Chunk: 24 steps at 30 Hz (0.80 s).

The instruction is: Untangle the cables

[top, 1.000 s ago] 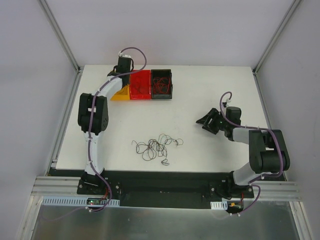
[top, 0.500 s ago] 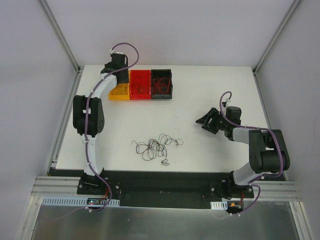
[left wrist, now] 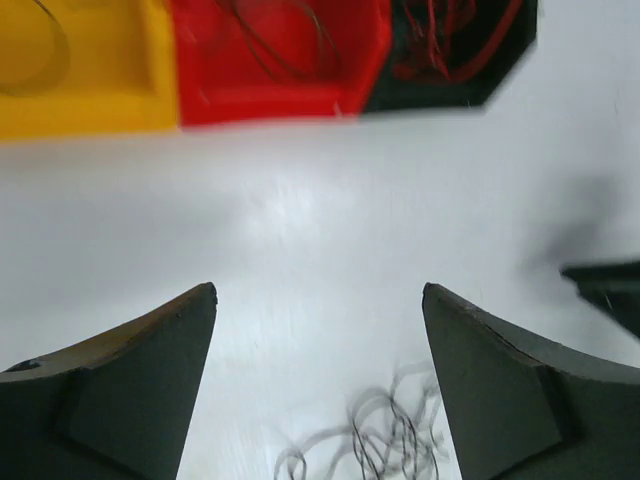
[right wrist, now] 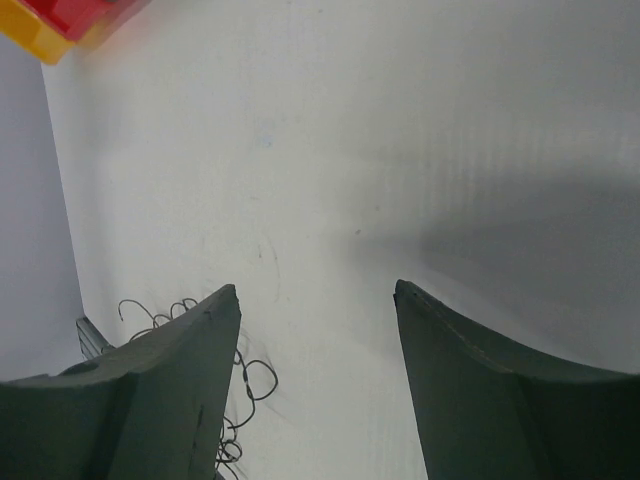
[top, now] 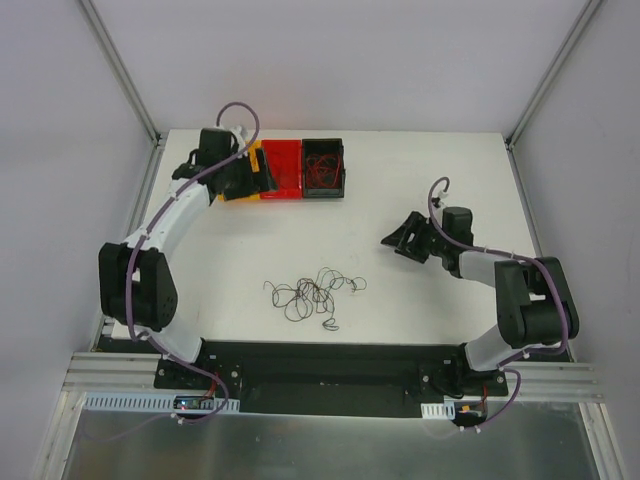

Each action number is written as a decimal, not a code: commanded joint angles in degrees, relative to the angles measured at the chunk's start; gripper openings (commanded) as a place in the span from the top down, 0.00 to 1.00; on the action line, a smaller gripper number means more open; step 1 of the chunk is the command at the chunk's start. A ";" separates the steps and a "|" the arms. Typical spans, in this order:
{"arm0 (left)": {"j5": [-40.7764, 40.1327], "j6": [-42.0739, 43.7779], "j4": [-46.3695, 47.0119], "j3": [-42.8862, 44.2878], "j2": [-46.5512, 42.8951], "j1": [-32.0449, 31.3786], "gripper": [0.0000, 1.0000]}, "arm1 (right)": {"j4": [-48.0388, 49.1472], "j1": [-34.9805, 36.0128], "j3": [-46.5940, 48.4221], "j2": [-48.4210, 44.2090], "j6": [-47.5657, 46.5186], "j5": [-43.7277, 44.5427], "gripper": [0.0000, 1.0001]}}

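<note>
White table (top: 420, 300) is holding tangled cables (top: 312, 293); left gripper (left wrist: 318, 292) and right gripper (right wrist: 316, 288) are hanging, fingers (left wrist: 130, 380) apart; grabbing several could tighten knots.

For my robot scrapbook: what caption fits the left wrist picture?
Open left pincer above the table, tangled cables nearby, yellow bin, red bin, black bin ahead.

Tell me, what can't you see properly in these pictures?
- Cable tangle: top view, wires too thin to count or follow; left wrist view, blurred and cut by the bottom edge; right wrist view, partly behind the right gripper.
- Yellow bin: top view, mostly covered by the left gripper.
- Black bin: left wrist view, blurred, cut off by the top edge.
</note>
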 commanded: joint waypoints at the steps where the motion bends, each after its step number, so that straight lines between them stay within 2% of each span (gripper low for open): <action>1: 17.95 -3.96 1.46 -12.36 -8.94 -5.63 0.16 | 0.00 3.68 2.69 -2.48 -3.63 -1.85 0.34; 5: 19.70 -2.64 2.86 -19.32 -14.66 -12.66 0.16 | -1.14 8.86 5.85 -2.05 -7.23 -3.25 0.35; 8: 26.20 -5.61 6.28 -22.83 -14.76 -14.87 0.17 | -4.04 13.35 7.62 -2.39 -7.33 -4.39 0.36; 10: 26.66 -7.90 8.65 -25.20 -15.10 -16.27 0.18 | -4.40 15.11 6.39 -4.14 -6.62 -5.45 0.36; 14: 22.18 -11.68 14.89 -30.92 -16.69 -21.80 0.19 | -4.40 18.10 1.39 -8.89 -8.02 -8.78 0.36; 16: 20.16 -13.27 17.10 -32.33 -15.55 -25.93 0.24 | -5.10 20.64 -0.81 -10.91 -11.00 -10.11 0.39; 17: 18.33 -13.10 16.76 -31.99 -14.50 -27.86 0.28 | -6.41 21.88 -1.69 -11.88 -12.41 -9.50 0.39; 20: 10.24 -12.66 15.61 -31.29 -11.34 -32.79 0.28 | -8.08 25.13 -3.72 -13.73 -14.09 -5.03 0.42; 23: 3.30 -12.13 13.15 -29.70 -8.09 -36.31 0.30 | -9.67 26.37 -3.98 -14.35 -14.09 -1.25 0.51; 24: 1.28 -12.04 12.80 -29.70 -7.12 -37.10 0.33 | -10.02 26.98 -4.07 -14.96 -14.27 1.03 0.55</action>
